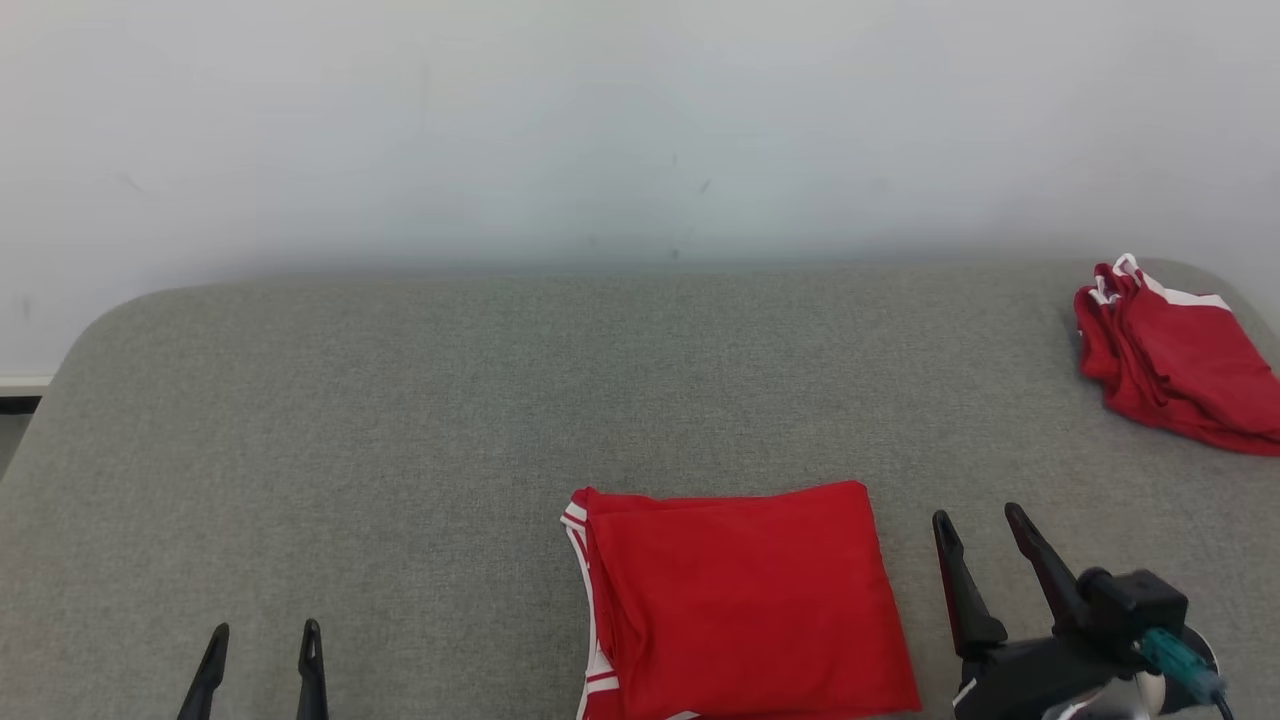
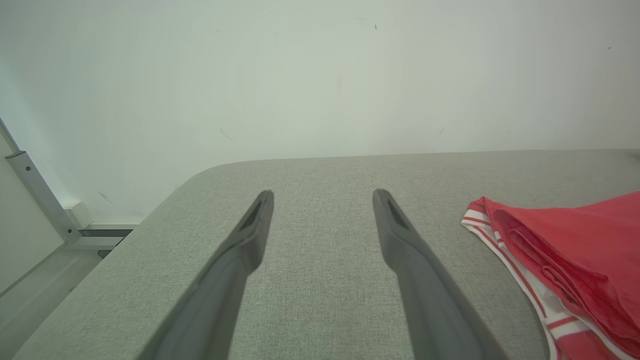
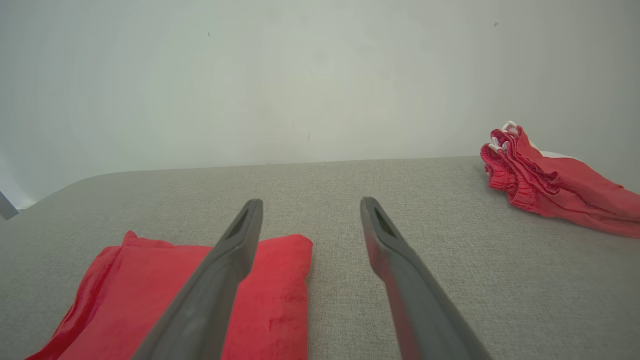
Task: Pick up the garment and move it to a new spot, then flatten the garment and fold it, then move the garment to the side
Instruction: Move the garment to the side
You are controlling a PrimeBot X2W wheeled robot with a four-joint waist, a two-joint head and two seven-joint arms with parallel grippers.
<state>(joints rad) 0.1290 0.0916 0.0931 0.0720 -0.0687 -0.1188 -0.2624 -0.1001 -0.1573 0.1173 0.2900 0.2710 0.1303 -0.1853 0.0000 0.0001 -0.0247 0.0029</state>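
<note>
Grey upholstered surface (image 1: 400, 420), white wall (image 1: 640, 120) behind it.

Folded red garment (image 1: 745, 600) lies at the near edge, right of centre. It is a flat, roughly square packet with white striped trim showing along its left edge. This is probably a sports jersey, though the trim alone does not settle it. The layers sit squared and tidy, so flattening and folding look finished. The move to the side is judged the step left.

Left gripper (image 1: 266, 628): near left, well apart from the packet, fingers spread wide with nothing between them. It hovers over bare fabric. The left wrist view puts the striped edge off to its right.

Right gripper (image 1: 976, 512): just beside the packet's right edge, fingers likewise spread and empty. In its wrist view the left finger crosses over the packet's far right corner and the right finger is over bare surface. That placement suits a pinch on this edge to slide or lift the packet.

Crumpled red garment (image 1: 1175, 360): far right corner, bunched, white trim at its top. It takes up only that corner, which may limit where the packet goes.
</note>
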